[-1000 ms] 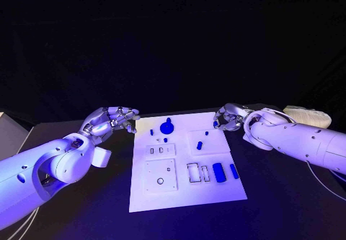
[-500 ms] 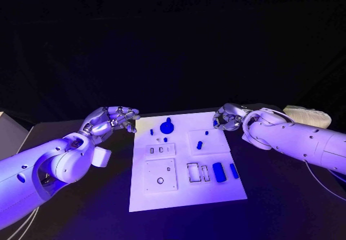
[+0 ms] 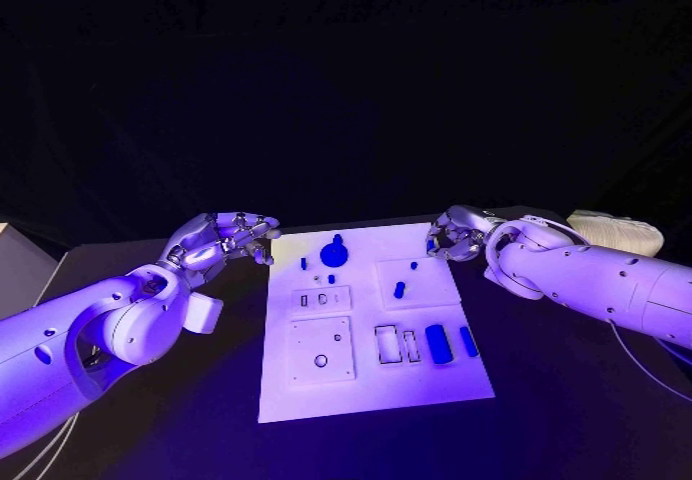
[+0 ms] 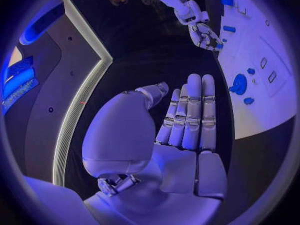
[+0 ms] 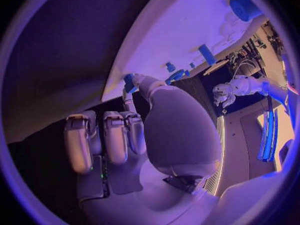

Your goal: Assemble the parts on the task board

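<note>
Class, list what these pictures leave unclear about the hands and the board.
- Right hand, head view: a small blue part sits at its fingertips; curled fingers hide the grip.
- Task board, left wrist view: cut off by the circle's rim.
- Slots near the board's middle, head view: too small to read.

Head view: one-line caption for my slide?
Both hands, left hand and right hand, flank the task board and its blue parts.

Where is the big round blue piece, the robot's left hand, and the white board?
big round blue piece (image 3: 333, 254), head view, on the middle of its round face.
left hand (image 3: 219, 240), head view, on the middle of the hand.
white board (image 3: 375, 385), head view, on a bare part near its close edge.
</note>
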